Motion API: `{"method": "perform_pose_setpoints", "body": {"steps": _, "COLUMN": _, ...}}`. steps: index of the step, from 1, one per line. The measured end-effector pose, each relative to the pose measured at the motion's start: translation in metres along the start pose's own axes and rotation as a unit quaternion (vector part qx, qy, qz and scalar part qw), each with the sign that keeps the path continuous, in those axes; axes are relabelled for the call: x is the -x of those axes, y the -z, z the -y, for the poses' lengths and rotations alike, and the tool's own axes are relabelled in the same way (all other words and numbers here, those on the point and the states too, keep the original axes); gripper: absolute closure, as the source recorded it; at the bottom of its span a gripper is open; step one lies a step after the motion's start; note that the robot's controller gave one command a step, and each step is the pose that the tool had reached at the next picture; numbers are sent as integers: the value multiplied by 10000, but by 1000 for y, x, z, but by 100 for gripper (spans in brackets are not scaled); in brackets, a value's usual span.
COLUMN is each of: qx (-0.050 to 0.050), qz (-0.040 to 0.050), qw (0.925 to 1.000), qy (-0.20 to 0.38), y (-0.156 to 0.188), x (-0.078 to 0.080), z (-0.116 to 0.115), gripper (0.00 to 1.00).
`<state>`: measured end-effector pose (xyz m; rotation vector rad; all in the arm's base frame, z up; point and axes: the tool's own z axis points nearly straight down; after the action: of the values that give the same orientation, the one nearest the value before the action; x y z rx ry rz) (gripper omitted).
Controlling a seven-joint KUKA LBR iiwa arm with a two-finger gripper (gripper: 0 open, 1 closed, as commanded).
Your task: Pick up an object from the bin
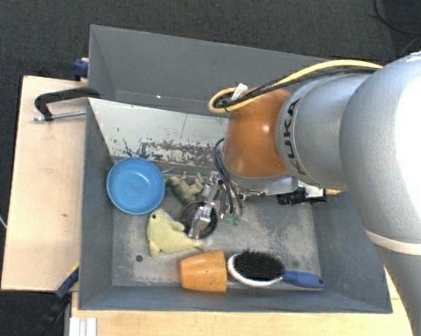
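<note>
My gripper [207, 209] reaches down into the middle of the bin from under the orange wrist cover. Its tip is over a small dark ring-shaped thing [192, 221], partly hidden beneath it. A pale yellow soft toy [163, 235] lies just left and in front of the tip. An olive-green toy [185, 188] sits close on its far left side. A round blue bowl [136, 186] stands further left.
Along the bin's front wall lie an orange cup [204, 270] on its side and a brush [262, 269] with black bristles, a white frame and a blue handle. The arm covers the bin's right back part.
</note>
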<state>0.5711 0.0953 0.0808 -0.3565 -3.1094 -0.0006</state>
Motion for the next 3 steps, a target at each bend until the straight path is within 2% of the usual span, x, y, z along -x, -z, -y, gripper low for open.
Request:
{"method": "perform_pose_setpoints", "body": {"steps": 1, "qx": 38, "qz": 120, "qw": 9999, "qy": 52, "y": 128, "x": 3, "z": -18, "gripper": 100}}
{"method": "perform_pose_setpoints", "body": {"steps": 2, "qx": -5, "qz": 26, "qw": 9999, "qy": -98, "y": 61, "x": -18, "z": -16, "gripper": 100}}
{"method": "perform_pose_setpoints", "body": {"steps": 3, "qx": 30, "qz": 101, "qw": 9999, "qy": -1, "y": 115, "x": -17, "z": -23, "gripper": 100}}
